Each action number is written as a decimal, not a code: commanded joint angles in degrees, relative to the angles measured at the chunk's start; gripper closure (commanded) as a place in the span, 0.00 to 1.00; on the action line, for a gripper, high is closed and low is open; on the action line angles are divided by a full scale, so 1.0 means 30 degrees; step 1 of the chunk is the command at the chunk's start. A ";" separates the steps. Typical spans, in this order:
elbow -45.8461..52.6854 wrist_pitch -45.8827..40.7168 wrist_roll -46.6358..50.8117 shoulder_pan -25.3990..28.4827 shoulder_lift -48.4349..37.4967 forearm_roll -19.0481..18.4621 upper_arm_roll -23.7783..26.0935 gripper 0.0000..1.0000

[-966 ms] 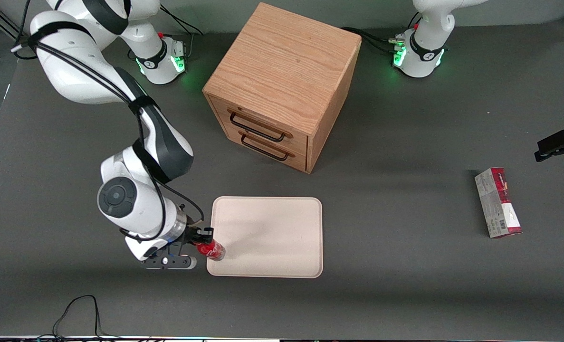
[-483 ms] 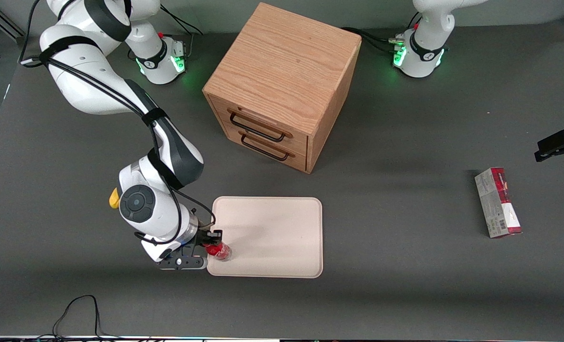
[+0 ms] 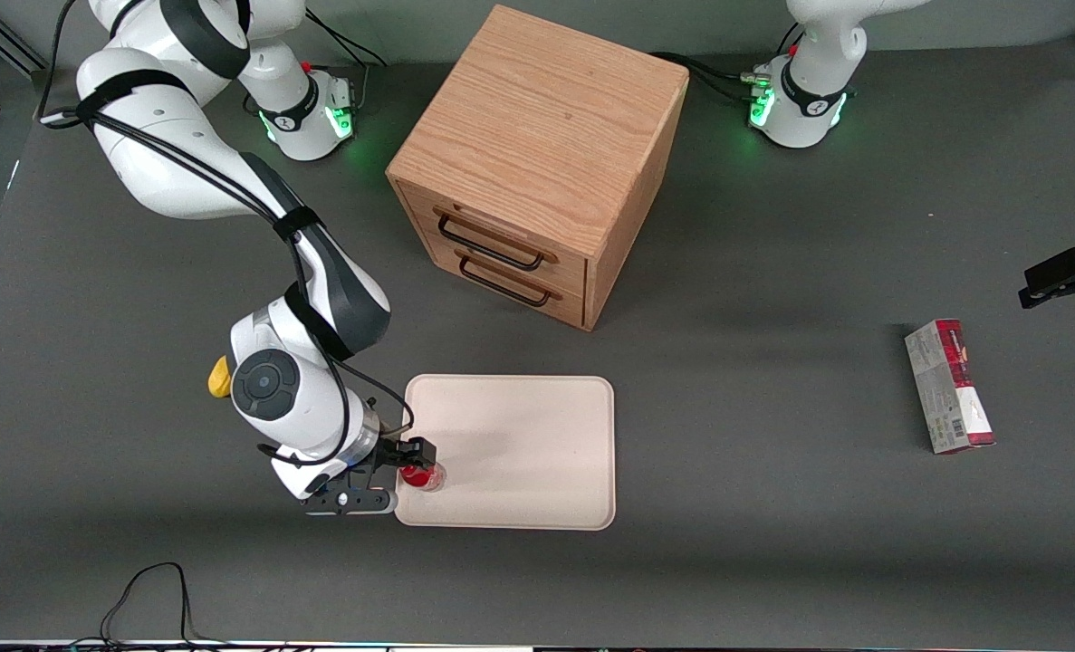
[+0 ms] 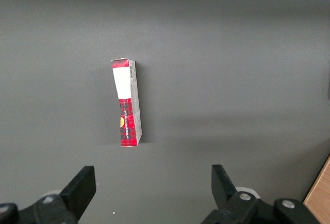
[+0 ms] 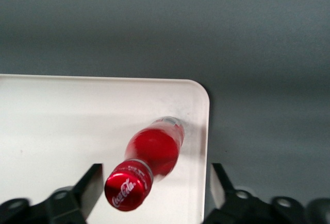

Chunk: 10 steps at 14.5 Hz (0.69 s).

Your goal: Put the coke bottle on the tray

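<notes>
Since half a second ago, we see the small red coke bottle (image 5: 152, 152) stand upright (base on the cream-pink rectangular tray (image 3: 519, 435)); the end effector (image 3: 417, 464) has spread open around it.

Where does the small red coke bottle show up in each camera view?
Front view: small red coke bottle stands on the cream-pink tray, at its corner nearest the gripper.
Right wrist view: bottle between the open fingers.
Left wrist view: not in it.
Shared landmark: the tray's corner.
</notes>
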 commanded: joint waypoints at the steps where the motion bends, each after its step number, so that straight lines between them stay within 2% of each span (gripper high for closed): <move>1: -0.0300 -0.1081 -0.0234 0.0039 -0.1367 -0.0467 -0.0593 0.00; 3: -0.0330 -0.3567 -0.2250 0.0184 -0.2597 0.0115 -0.1555 0.00; 5: -0.1027 -0.4631 -0.4417 0.0710 -0.4496 0.2713 -0.3689 0.00; 7: -0.3657 -0.4926 -0.6352 0.1005 -0.7305 0.4652 -0.5860 0.00; 10: -0.6270 -0.6737 -0.8465 0.0977 -1.0852 0.5565 -0.7562 0.00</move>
